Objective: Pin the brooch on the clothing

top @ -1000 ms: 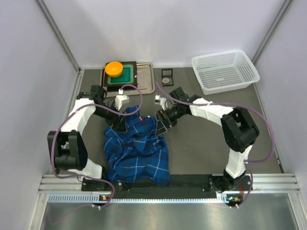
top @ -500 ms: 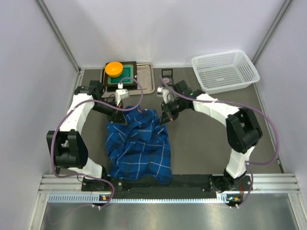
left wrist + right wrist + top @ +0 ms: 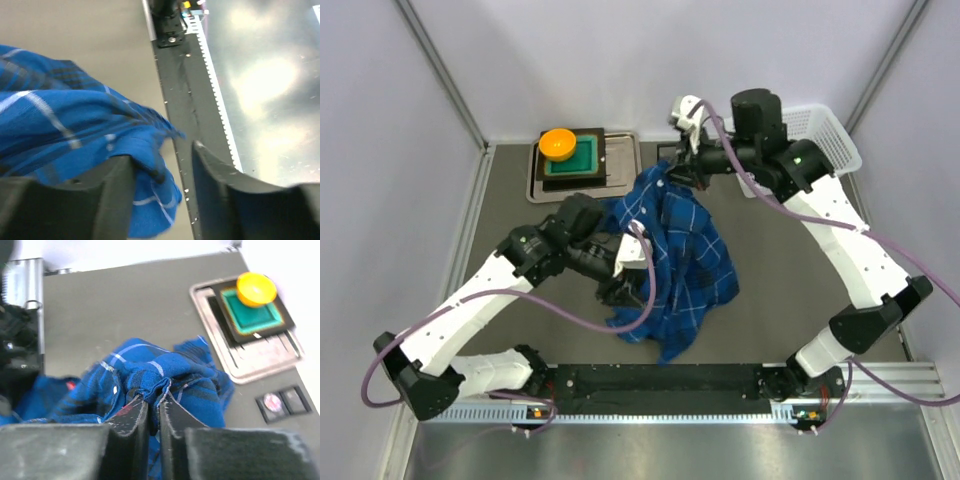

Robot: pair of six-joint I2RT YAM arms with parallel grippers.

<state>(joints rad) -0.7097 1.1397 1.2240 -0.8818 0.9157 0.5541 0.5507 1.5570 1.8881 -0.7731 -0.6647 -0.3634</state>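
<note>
The clothing (image 3: pixel 685 240), a blue plaid shirt, hangs bunched over the table's middle. My right gripper (image 3: pixel 670 172) holds its top end up near the back. In the right wrist view that gripper (image 3: pixel 154 399) is shut on a folded edge of the clothing (image 3: pixel 200 390). The brooch (image 3: pixel 271 401), a small pinkish disc, sits in a black holder on the table beyond the tray; the top view hides it. My left gripper (image 3: pixel 628 285) is at the shirt's lower left. Its jaws (image 3: pixel 161 152) stand open, with a fold of the clothing (image 3: pixel 60 125) lying against the left finger (image 3: pixel 117 190).
A metal tray (image 3: pixel 625 150) at the back left carries a green block (image 3: pixel 582 155) and an orange round dish (image 3: pixel 558 142). A white basket (image 3: pixel 825 150) stands back right, partly behind my right arm. The black front rail (image 3: pixel 180 90) runs close under my left gripper.
The right gripper has closed on the shirt and lifted it toward the back right. The left arm has swung across to the shirt's lower left, and its jaws have shut and then parted again.
</note>
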